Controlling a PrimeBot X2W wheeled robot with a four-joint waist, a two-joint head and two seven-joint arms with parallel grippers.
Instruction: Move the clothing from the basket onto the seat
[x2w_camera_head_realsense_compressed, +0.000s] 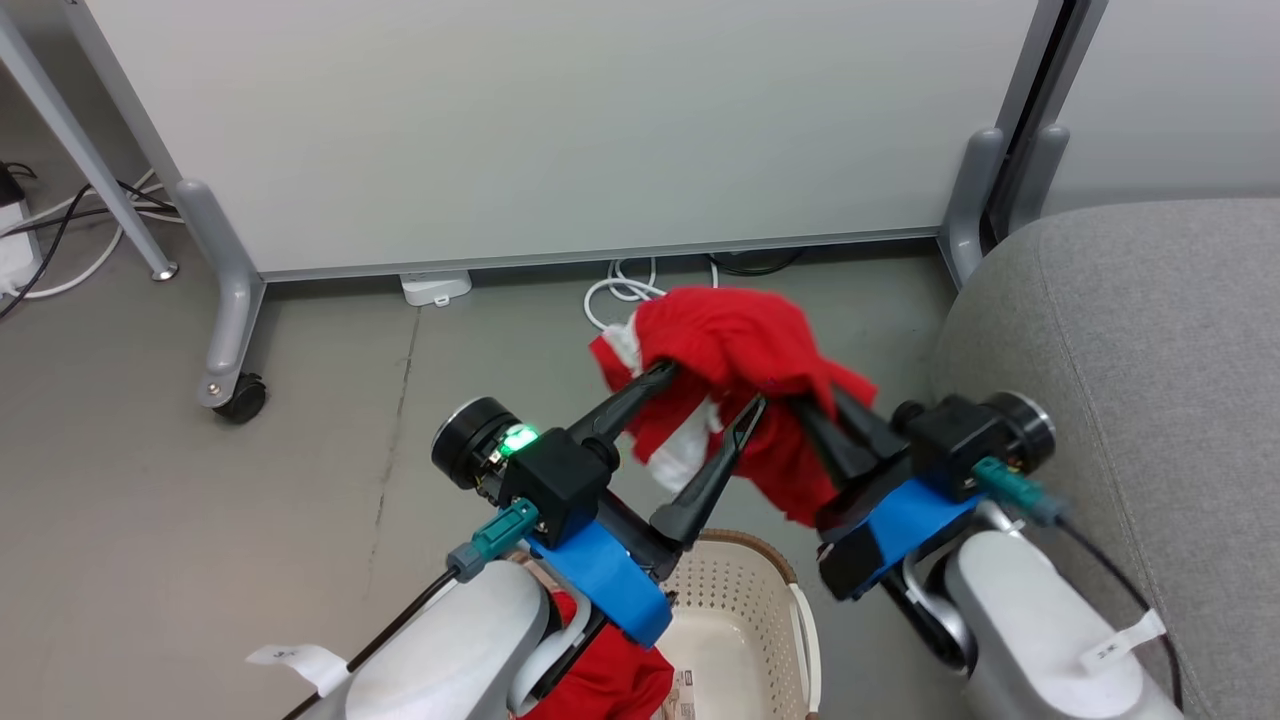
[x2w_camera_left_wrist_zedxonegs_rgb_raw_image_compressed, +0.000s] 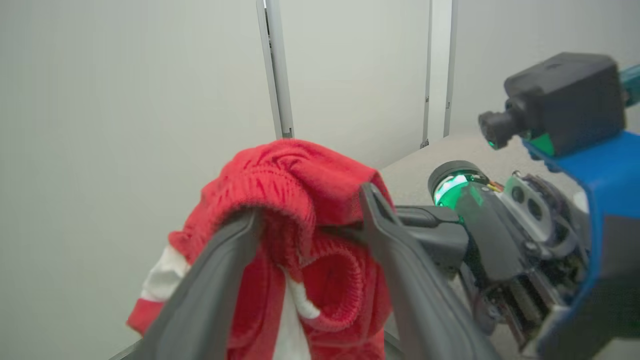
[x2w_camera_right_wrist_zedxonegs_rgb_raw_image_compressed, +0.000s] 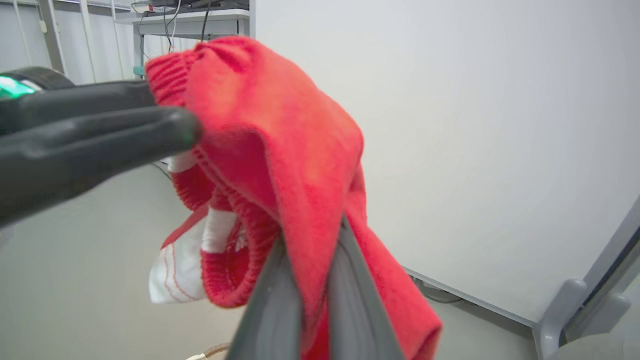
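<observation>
The carrying step is in hand: one red garment (x2w_camera_head_realsense_compressed: 735, 335) of the clothing is hanging in the air above the floor (x2w_camera_head_realsense_compressed: 300, 500), beyond the basket (x2w_camera_head_realsense_compressed: 745, 590) and to the left of the seat (x2w_camera_head_realsense_compressed: 1130, 330). The right hand (x2w_camera_head_realsense_compressed: 825, 408) is pinching a fold between narrow fingers, while the left hand (x2w_camera_head_realsense_compressed: 710, 388) is standing wide, the cloth draping over its fingertips unclamped. The next move is probably calling for a swing rightward over the seat before letting go. A second red garment (x2w_camera_head_realsense_compressed: 600, 680) is lying in the basket. The white partition (x2w_camera_head_realsense_compressed: 560, 130) and cables (x2w_camera_head_realsense_compressed: 625, 290) are sitting behind, off the path; the dangling hem is risking a snag on the seat's edge.
</observation>
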